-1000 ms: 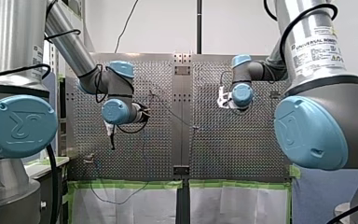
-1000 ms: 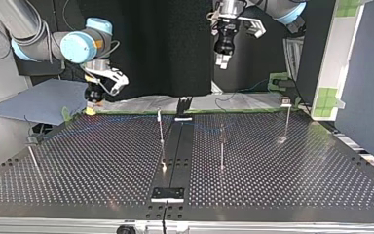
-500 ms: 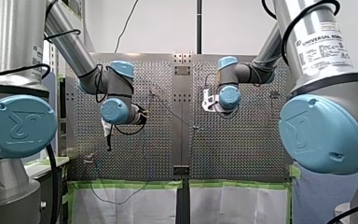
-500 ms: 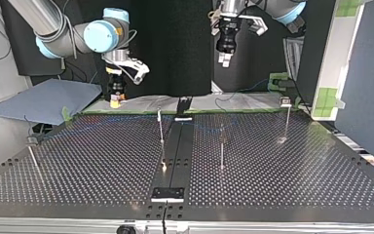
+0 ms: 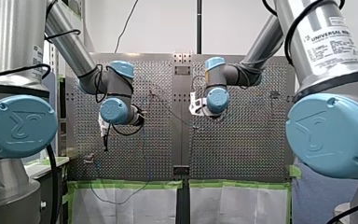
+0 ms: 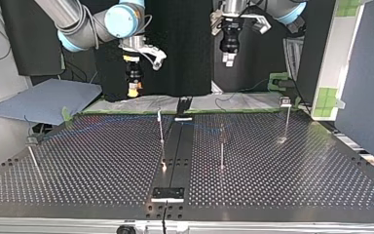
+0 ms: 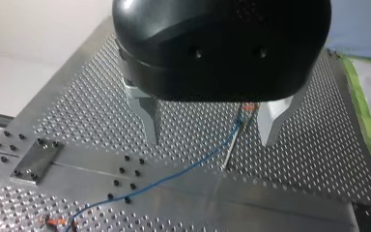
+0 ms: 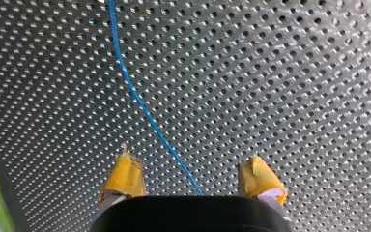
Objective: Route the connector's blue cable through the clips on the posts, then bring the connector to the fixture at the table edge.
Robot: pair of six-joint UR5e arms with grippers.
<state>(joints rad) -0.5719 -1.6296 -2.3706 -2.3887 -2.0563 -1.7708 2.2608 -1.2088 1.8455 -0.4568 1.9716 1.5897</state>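
A: L gripper (image 7: 210, 137)?
B: Wide open, empty; hangs over post (image 7: 233, 142) w/ clip (image 7: 247, 107), prob. lining up on blue cable (image 7: 193, 164) there.
A: R gripper (image 8: 192, 180)?
B: Yellow pads (image 8: 123, 176) apart, nothing held; straddles cable over table (image 8: 294, 72), likely pre-grasp.

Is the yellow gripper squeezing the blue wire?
No, my right gripper is open, and the blue cable runs untouched between its spread yellow pads.

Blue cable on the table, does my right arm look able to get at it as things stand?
Probably yes. The right claw hangs open above the blue cable, which runs across the perforated table between its yellow pads, with nothing between them.
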